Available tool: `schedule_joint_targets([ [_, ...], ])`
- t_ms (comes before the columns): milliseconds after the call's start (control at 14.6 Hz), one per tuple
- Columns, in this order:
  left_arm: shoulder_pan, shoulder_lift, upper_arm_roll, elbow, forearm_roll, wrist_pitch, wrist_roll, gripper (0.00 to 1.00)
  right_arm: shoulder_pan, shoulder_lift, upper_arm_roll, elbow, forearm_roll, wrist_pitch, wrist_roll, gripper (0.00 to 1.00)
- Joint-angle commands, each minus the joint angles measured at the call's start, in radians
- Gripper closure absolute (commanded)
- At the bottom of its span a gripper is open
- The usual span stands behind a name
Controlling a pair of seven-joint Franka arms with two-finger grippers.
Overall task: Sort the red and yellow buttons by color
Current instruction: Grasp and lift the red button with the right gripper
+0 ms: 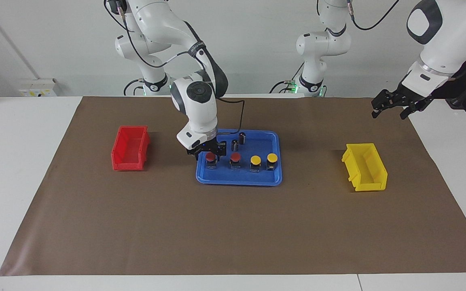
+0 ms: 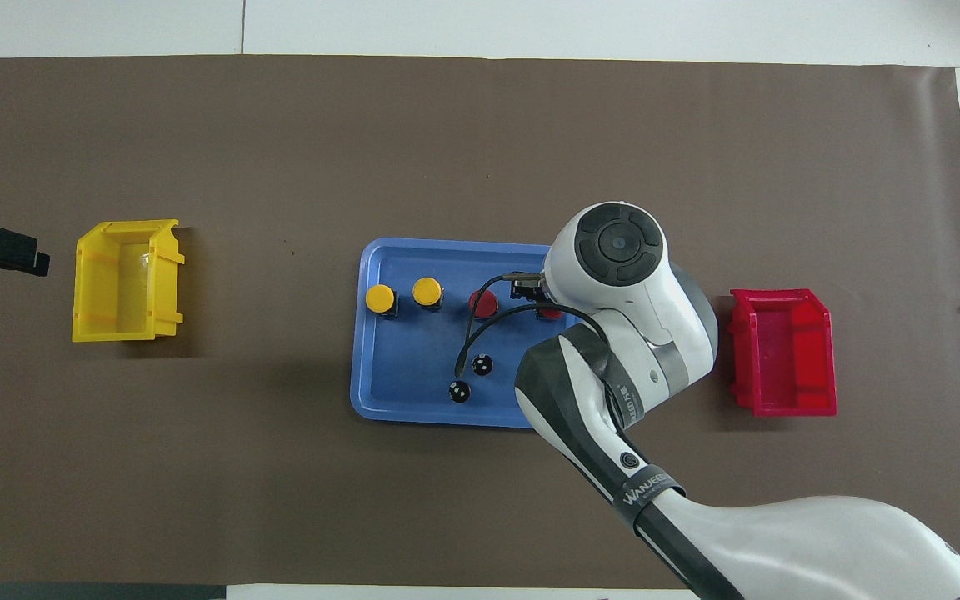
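Where the table lies nearest to the robots, two dark cylinders [image 1: 238,142] stand upright in the blue tray [image 1: 239,180], close to each other. A little farther from the robots, a row of four buttons stands in the same tray: the outer red button [image 1: 211,158], the inner red button [image 1: 235,159], then the inner yellow button [image 1: 255,162] and the outer yellow button [image 1: 272,160]. The right gripper [image 1: 210,153] is lowered over the outer red button, which is the one at the right arm's end of the row. Its fingers are wide open just above the red cap (the overhead view hides this place under the arm), and they do not pinch it yet. The other three buttons stand free, apart from this gripper.

The red bin [image 1: 130,148] lies on the brown mat [image 1: 233,226] toward the right arm's end of the table, and the yellow bin [image 1: 365,167] toward the left arm's end. The left gripper [image 1: 390,106] waits in the air close to the mat's edge at the left arm's end of the table, with its fingers spread and holding nothing.
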Motion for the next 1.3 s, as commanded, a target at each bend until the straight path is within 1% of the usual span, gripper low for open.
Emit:
schedule_joint_targets([
  [0, 0.005, -0.001, -0.005, 0.002, 0.012, -0.014, 0.004, 0.00, -0.001, -0.026, 0.001, -0.051, -0.013, 0.039, 0.003, 0.28],
  [137, 0.005, -0.001, -0.005, 0.002, 0.012, -0.014, 0.003, 0.00, 0.001, -0.026, 0.002, -0.053, -0.013, 0.039, -0.005, 0.32],
  [617, 0.007, -0.001, -0.004, 0.011, 0.012, -0.011, 0.003, 0.00, 0.015, -0.031, 0.002, -0.057, -0.013, 0.019, -0.015, 0.33],
  [755, 0.005, -0.003, -0.004, 0.010, 0.013, -0.011, 0.004, 0.00, 0.015, -0.031, 0.002, -0.059, -0.013, 0.019, -0.020, 0.37],
  [823, 0.007, -0.003, -0.004, 0.007, 0.013, -0.011, 0.004, 0.00, 0.015, -0.031, 0.001, -0.059, -0.013, 0.018, -0.022, 0.42],
  [892, 0.007, -0.003, -0.004, 0.007, 0.013, -0.009, 0.004, 0.00, 0.013, -0.031, 0.001, -0.059, -0.013, 0.018, -0.023, 0.49],
  [1097, 0.005, -0.001, -0.004, 0.008, 0.015, -0.006, 0.003, 0.00, 0.013, -0.028, 0.002, -0.041, -0.010, -0.013, -0.023, 0.86],
  [1235, 0.005, -0.003, -0.005, 0.005, 0.015, -0.006, 0.003, 0.00, 0.010, -0.029, 0.002, 0.008, -0.003, -0.063, -0.023, 0.95],
])
